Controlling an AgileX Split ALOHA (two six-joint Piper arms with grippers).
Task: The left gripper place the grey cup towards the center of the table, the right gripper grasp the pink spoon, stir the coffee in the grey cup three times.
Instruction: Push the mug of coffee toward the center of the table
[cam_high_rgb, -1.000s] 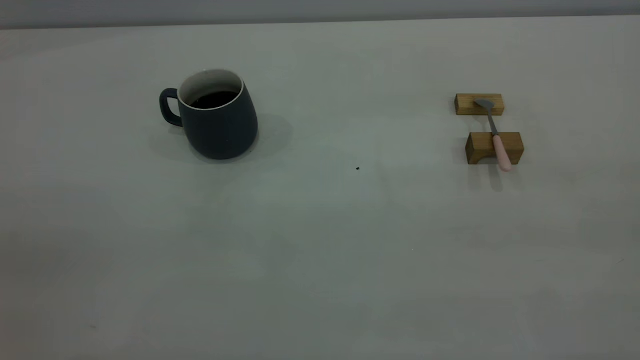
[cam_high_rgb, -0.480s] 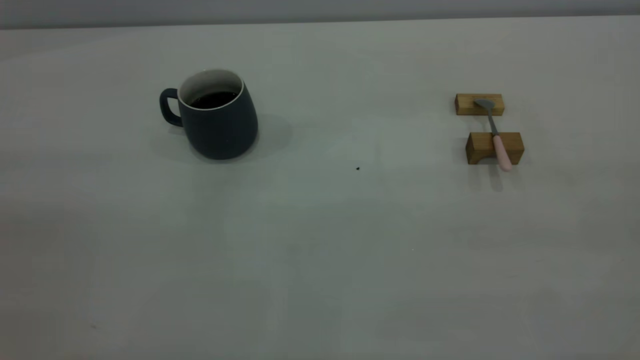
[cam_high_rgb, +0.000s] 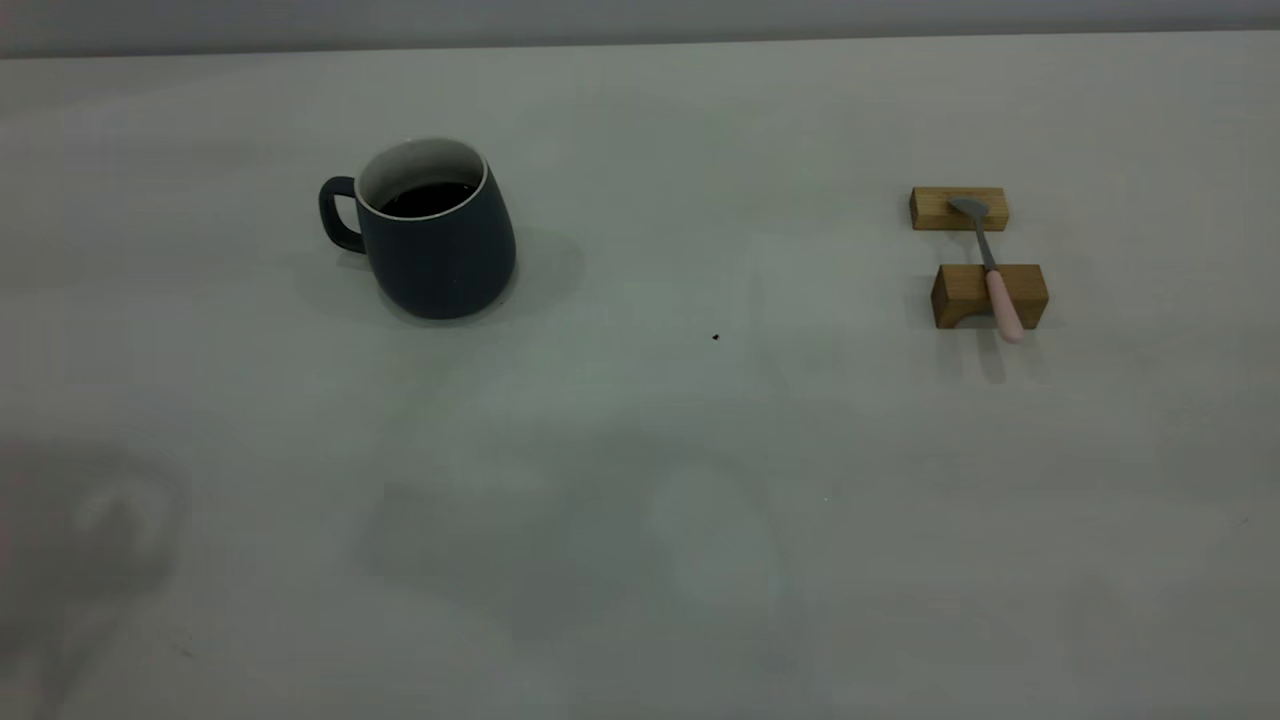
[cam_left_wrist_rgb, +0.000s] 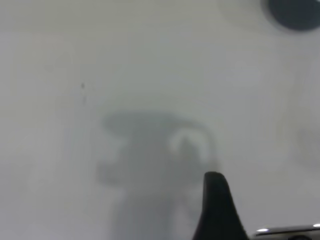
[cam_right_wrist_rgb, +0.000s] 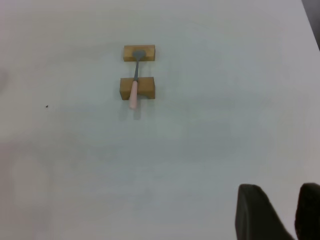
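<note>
Coffee (cam_high_rgb: 430, 199) low inside upright grey cup (cam_high_rgb: 437, 245); jaws of both grippers: left open, right part open.

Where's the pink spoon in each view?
Exterior: the pink spoon lies far right, across two wooden blocks.
Left wrist: not in it.
Right wrist: the spoon lies upper left of centre, on the same blocks.
Shared landmark: the dark speck on the table.
</note>
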